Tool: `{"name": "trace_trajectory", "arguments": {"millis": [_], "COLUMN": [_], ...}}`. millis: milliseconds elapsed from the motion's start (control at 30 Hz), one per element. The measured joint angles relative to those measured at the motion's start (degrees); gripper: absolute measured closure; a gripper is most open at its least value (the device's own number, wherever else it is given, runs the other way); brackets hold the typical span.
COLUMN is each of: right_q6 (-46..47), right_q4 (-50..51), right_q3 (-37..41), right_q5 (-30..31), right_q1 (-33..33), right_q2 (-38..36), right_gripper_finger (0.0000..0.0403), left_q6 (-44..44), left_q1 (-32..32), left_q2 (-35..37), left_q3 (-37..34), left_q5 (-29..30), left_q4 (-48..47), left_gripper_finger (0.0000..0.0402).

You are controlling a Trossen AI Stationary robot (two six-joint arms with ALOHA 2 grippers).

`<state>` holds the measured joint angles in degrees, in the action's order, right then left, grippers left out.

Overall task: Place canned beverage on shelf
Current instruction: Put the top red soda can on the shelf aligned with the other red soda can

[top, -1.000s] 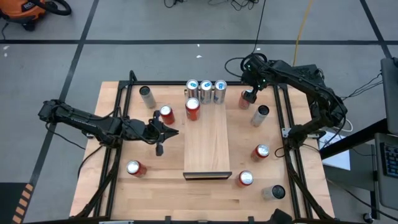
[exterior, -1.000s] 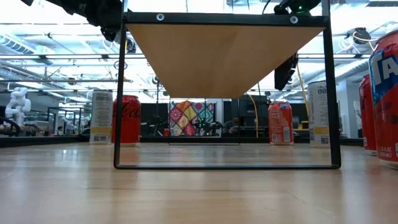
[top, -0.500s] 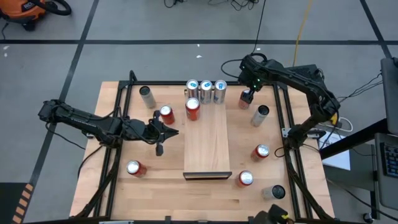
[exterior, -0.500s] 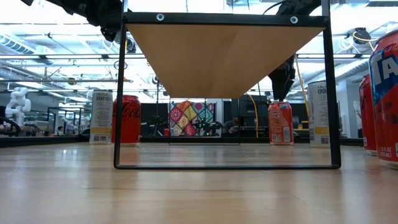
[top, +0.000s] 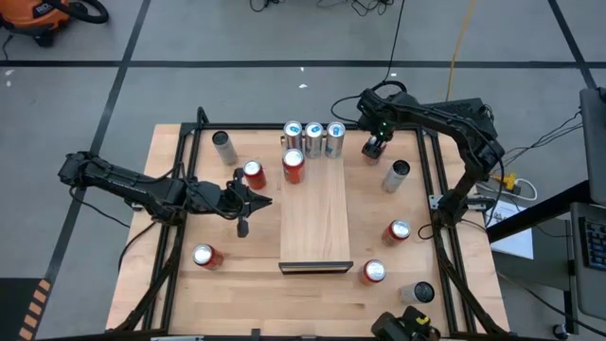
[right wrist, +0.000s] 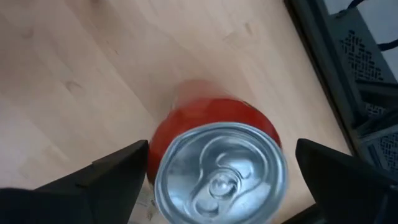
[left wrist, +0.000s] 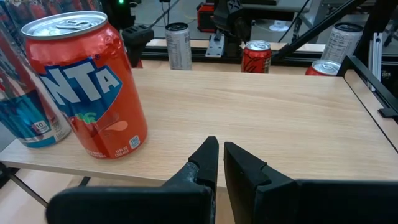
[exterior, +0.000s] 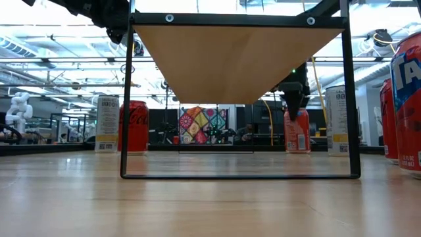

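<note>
A: Right fingers (right wrist: 214,180)?
B: Mine are spread wide, one each side of the red can (right wrist: 217,168), directly above its silver top, gripping nothing. In the high view my right fingers (top: 376,144) sit over that can near the tabletop's (top: 170,284) far right corner, just beside the shelf's (top: 315,223) far end.

A: Left?
B: My left fingers (left wrist: 219,163) are nearly closed, a thin gap, empty, at the shelf's left edge pointing across the bare board, the orange can (left wrist: 87,84) off to their left.

A: Shelf load?
B: Three silver cans (top: 313,138) in a row at the far end, the orange can just in front.
</note>
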<state>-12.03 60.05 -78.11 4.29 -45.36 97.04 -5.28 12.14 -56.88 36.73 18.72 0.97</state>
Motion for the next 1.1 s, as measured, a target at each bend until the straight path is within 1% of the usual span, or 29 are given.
{"name": "trace_trajectory", "arguments": {"millis": [133, 200, 267, 467, 567, 667, 833, 967, 1100], "right_q6": [-0.01, -0.03, -0.04, 0.78, 0.83, 2.0, 3.84, 4.42, 6.1], "right_q4": [0.04, 0.17, 0.2, 0.58, 1.51, 3.56, 6.19, 6.34, 7.1], "right_q3": [0.0, 0.0, 0.0, 0.0, 0.0, 0.0, 0.07, 0.07, 0.07], "right_q5": [-0.02, -0.09, -0.15, -0.11, -0.04, -0.04, 0.02, 0.01, 0.03], "right_q1": [0.0, 0.0, 0.0, 0.02, 0.02, 0.47, 2.19, 3.95, 5.8], "right_q2": [1.2, 1.63, 2.12, 2.07, 1.95, 1.78, 0.59, -2.65, -7.46], "right_gripper_finger": [0.002, 0.0028, 0.0043, 0.011, 0.0131, 0.0133, 0.0119, 0.0123, 0.0124], "left_q6": [0.0, 0.0, 0.0, -0.02, -0.02, 0.11, 1.13, 1.11, 1.14], "left_q1": [0.0, 0.0, 0.0, 0.0, 0.0, 0.0, 0.0, 0.0, 0.0], "left_q2": [0.0, 0.0, 0.0, 0.0, 0.0, 0.0, 0.0, 0.0, 0.0], "left_q3": [0.0, 0.0, 0.0, 0.0, 0.0, 0.0, 0.0, 0.0, 0.0], "left_q5": [0.0, 0.0, 0.0, 0.0, 0.0, 0.02, 1.13, 1.24, 1.29], "left_q4": [0.0, 0.0, 0.0, 0.0, 0.0, 0.0, 0.02, 0.41, 0.53], "left_gripper_finger": [0.0372, 0.0372, 0.0372, 0.0372, 0.0372, 0.0372, 0.0372, 0.0372, 0.0372]}}
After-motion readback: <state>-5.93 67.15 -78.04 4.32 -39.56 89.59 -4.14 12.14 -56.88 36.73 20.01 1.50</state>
